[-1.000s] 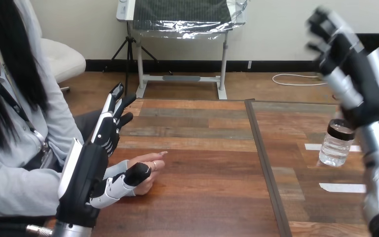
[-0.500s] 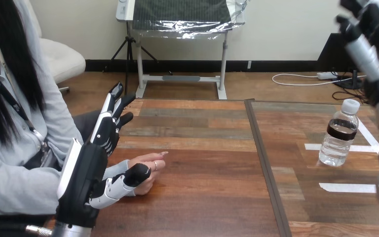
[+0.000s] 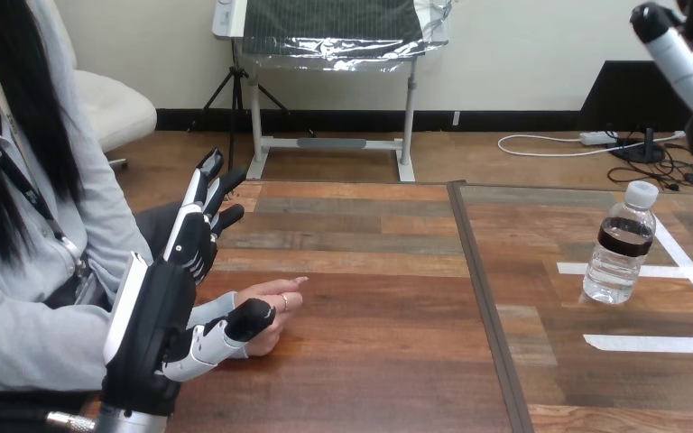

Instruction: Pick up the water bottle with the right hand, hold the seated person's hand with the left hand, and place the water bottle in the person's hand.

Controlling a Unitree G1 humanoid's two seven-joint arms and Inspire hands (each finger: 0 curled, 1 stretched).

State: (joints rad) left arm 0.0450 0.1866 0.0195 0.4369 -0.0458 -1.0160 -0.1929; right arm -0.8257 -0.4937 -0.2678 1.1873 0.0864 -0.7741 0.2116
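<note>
A clear water bottle with a white cap and a dark label stands upright on the right part of the wooden table. My right hand is raised high at the upper right edge, well above the bottle and apart from it, one straight finger showing. The person's hand rests on the table at the left. My left hand stands beside it, fingers straight and pointing away, thumb held in the air on the near side of the person's hand without curling round it.
White tape strips mark the table around the bottle. A dark seam runs front to back down the table's middle. The person sits at the left edge.
My right hand has risen and swung right, from in front of the bottle to the upper right corner, uncovering the bottle. The left hand and the person's hand have stayed put.
</note>
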